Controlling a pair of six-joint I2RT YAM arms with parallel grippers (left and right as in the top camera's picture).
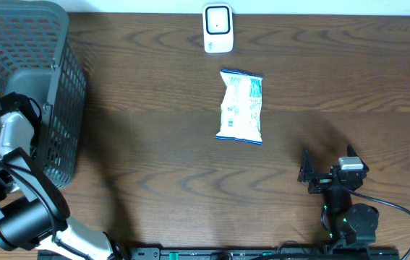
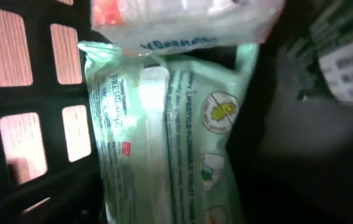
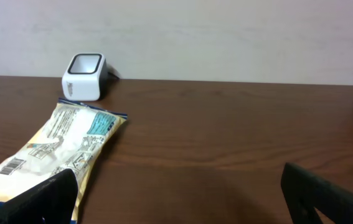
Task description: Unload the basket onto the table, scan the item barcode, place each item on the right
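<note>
Snack packet (image 1: 241,106) lying flat, long axis toward scanner (image 1: 218,29)

We are looking at a mock shop checkout: a barcode scanner (image 1: 218,27) is standing at top centre, and a mesh shopping basket (image 1: 71,87) is sitting at upper left.

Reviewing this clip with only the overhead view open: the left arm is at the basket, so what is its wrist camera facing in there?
Observer: A pale green pack fills the left wrist view, next to the basket's mesh wall.
Operator: Anything else with it?
Observer: A white pack with a red-orange corner overlaps its top edge in that picture.
Operator: Does the snack bag on the table show a barcode?
Observer: Yes, the right wrist view shows a barcode facing up near the close end of the snack bag.
</note>
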